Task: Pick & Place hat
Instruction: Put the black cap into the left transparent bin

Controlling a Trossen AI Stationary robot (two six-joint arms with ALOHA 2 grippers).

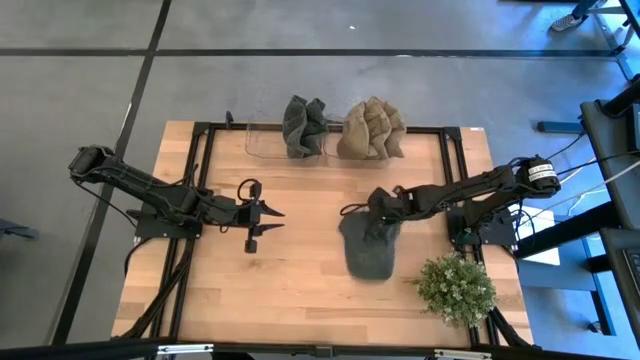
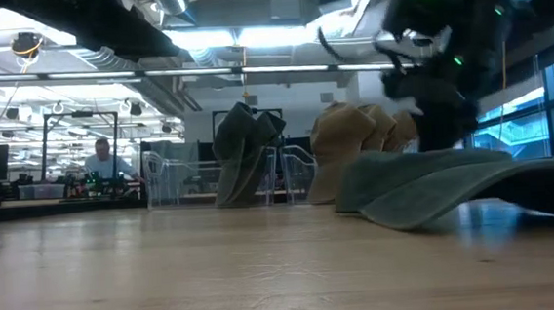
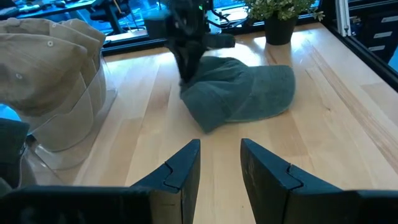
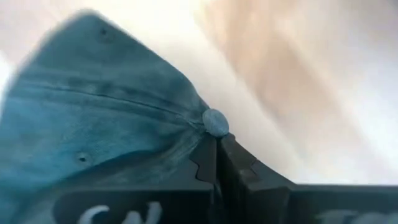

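A grey-green cap (image 1: pixel 367 248) lies on the wooden table right of centre, brim toward the near edge; it also shows in the low view (image 2: pixel 436 188) and the left wrist view (image 3: pixel 239 93). My right gripper (image 1: pixel 378 222) is shut on its crown. My left gripper (image 1: pixel 272 221) is open and empty over the table's middle left, pointing toward the cap. A stack of grey-green caps (image 1: pixel 304 126) and a stack of tan caps (image 1: pixel 371 129) stand at the far edge. My right gripper pinches a fold of the cap's crown cloth (image 4: pixel 186 146) between its two fingers, right beside the top button (image 4: pixel 215 122). The fingers come from the table's right, slanting down. The cap's brim (image 2: pixel 427 198) rests on the table.
A clear holder (image 1: pixel 262 140) stands at the far edge under the cap stacks. A small potted plant (image 1: pixel 455 288) stands at the near right corner. Bare wood lies between the two grippers and along the near edge.
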